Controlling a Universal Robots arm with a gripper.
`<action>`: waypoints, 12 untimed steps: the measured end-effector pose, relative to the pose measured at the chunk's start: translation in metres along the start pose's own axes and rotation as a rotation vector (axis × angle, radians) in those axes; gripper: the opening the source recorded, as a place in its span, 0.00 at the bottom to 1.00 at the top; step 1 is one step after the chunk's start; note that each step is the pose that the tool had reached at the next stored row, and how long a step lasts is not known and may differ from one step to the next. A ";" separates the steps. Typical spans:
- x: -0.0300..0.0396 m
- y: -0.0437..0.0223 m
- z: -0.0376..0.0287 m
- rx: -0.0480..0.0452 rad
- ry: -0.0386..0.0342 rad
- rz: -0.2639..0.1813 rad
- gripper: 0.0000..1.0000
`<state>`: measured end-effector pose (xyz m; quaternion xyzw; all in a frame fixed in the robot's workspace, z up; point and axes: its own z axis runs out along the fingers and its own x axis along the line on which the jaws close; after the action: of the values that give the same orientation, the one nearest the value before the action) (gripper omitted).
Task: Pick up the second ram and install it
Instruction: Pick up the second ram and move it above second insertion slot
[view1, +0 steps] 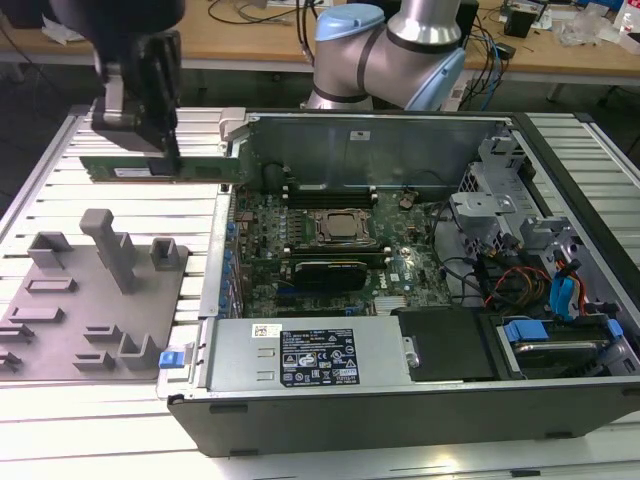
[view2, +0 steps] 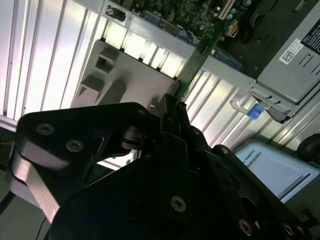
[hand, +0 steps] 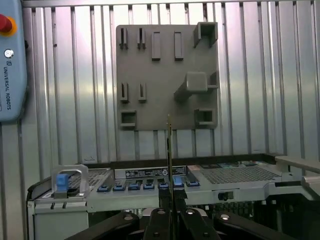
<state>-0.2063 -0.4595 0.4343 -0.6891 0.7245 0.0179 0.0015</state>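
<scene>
gripper (view1: 172, 158) pinches flat green ram (view1: 208, 167)

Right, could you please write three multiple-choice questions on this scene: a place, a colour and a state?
1. Where is the second ram? A) in the air, at the exterior view's left of the computer case B) plugged in inside the case C) in a person's hand
2. Its board's colour? A) blue B) red C) green
3. The gripper is: A) open, empty B) shut on the second ram C) shut on a cable
Answers: 1 A, it hangs outside the case; 2 C, plainly green; 3 B, the stick sits clamped in it.
</scene>
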 end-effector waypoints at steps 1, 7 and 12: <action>-0.0002 -0.0035 0.0000 -0.0002 0.0000 0.000 0.13; -0.0016 -0.0312 -0.0006 -0.0017 0.0002 0.000 0.13; -0.0035 -0.0640 -0.0012 -0.0036 0.0003 0.000 0.13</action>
<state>-0.1421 -0.4592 0.4341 -0.6890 0.7245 0.0191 0.0001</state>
